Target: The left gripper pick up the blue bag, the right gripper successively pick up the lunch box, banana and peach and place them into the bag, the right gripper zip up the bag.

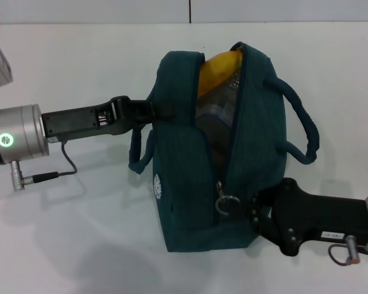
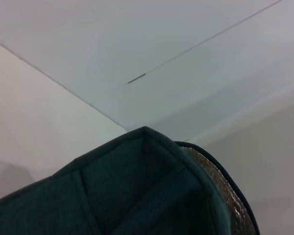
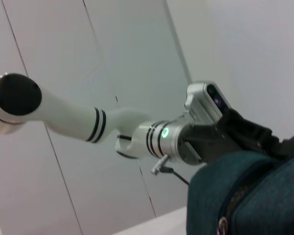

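Note:
The blue bag (image 1: 190,177) stands on the white table with its zipper open along most of the top. The banana (image 1: 219,68) shows in the opening, with the clear lunch box (image 1: 216,107) below it. The peach is hidden. My left gripper (image 1: 146,113) reaches in from the left and is shut on the fabric of the bag's left side. My right gripper (image 1: 240,207) is at the near end of the zipper, shut on the metal zipper pull (image 1: 224,201). The bag's corner (image 2: 147,191) and foil lining (image 2: 231,198) show in the lower part of the left wrist view. The right wrist view shows the bag (image 3: 245,196) and the left gripper (image 3: 245,134).
The white table (image 1: 61,245) surrounds the bag. The bag's right handle (image 1: 300,131) loops out to the right. A cable (image 1: 64,165) hangs from the left wrist. The left arm (image 3: 78,117) crosses the right wrist view.

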You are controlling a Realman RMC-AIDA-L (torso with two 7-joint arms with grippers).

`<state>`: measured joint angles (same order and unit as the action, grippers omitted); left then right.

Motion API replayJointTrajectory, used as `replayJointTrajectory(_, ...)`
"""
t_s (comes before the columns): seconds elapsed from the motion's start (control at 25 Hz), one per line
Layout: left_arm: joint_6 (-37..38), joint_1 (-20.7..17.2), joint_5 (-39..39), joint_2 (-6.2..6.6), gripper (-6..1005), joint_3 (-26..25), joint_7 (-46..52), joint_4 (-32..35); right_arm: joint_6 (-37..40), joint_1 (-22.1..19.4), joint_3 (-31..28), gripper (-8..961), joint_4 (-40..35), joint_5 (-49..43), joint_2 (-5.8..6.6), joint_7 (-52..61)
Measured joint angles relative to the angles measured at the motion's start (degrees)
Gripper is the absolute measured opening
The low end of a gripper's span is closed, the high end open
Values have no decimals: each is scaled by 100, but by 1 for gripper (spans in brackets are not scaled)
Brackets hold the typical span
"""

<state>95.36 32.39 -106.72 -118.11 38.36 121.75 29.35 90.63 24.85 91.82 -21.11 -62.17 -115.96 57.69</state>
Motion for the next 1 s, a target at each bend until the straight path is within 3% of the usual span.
replayJointTrajectory(0.36,-8,-39,9,4,50,-22,-107,0,764,-373,-469,8,26,364,64,-236)
replayJointTrajectory(0.76,1,-69,46,-84,51,-9,-632,0,986,-208,-501,10,3,920,18,-250)
replayJointTrajectory(1.0,224,-258,508,-115,51,-1,-1156,0,948,-110,-482,11,28,932,3,-251)
